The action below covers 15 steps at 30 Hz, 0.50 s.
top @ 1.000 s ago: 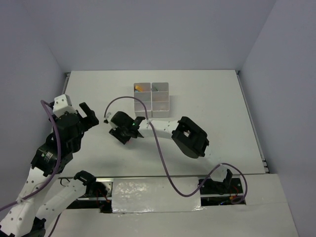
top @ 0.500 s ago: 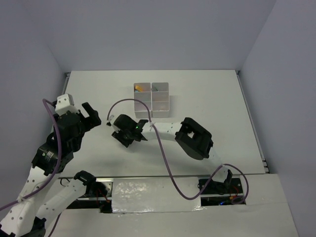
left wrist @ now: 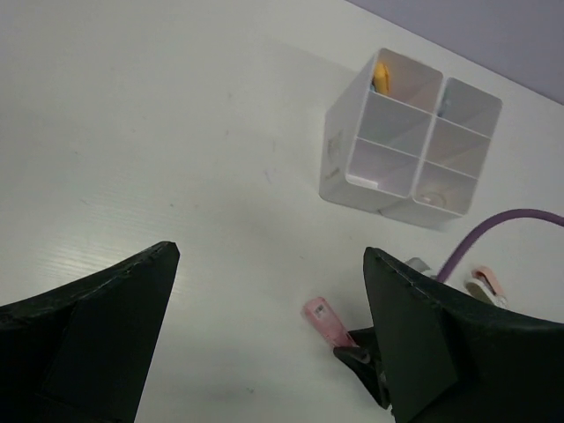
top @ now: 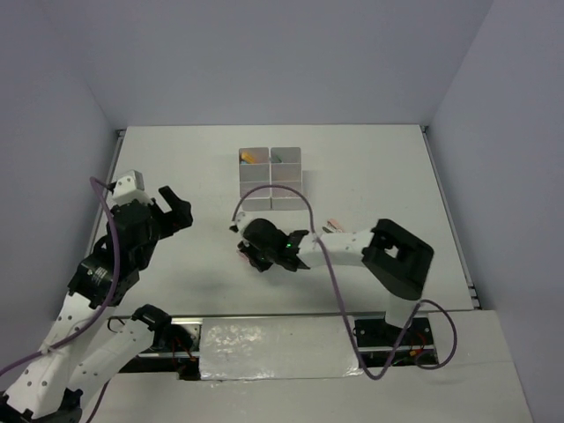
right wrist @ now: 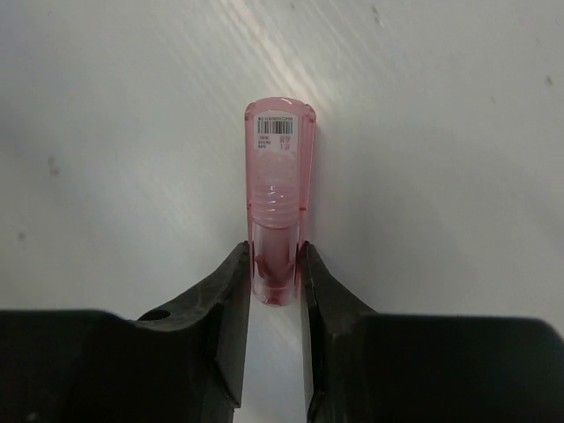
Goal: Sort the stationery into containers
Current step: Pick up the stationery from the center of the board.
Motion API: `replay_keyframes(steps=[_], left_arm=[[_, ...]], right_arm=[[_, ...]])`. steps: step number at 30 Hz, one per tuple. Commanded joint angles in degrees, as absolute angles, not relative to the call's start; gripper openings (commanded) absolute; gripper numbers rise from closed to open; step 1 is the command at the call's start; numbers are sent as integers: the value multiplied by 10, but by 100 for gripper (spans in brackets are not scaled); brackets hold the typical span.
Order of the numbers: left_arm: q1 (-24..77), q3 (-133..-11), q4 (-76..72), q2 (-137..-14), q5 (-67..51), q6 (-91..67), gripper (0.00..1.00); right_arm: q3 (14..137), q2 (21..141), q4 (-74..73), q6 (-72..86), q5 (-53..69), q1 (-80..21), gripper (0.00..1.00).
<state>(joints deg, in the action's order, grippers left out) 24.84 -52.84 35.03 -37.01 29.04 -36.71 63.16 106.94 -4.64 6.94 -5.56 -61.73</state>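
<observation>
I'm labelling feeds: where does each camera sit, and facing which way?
Top external: above, behind the robot, looking down on the white table; left arm and right arm show.
Left wrist: faces the white six-compartment container block past the open left gripper.
Right wrist: faces the table; right gripper pinches a translucent pink marker.
Both wrist views show that marker.

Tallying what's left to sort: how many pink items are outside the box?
2. A marker is gripped in the right end effector near the box; a second item lies beside the purple cable. The arm may hide others.
</observation>
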Motion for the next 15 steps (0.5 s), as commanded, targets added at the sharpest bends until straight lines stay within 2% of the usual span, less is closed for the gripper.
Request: replay_keyframes(steps=[1, 8, 15], left_arm=[[245, -510, 282, -367, 190, -395, 99], [246, -416, 51, -367, -83, -424, 99], [247, -385, -110, -403, -238, -483, 98]], right_arm=[[551, 929, 59, 95, -32, -609, 3], [430, 740, 117, 125, -3, -611, 5], [417, 625, 93, 130, 4, -611, 6]])
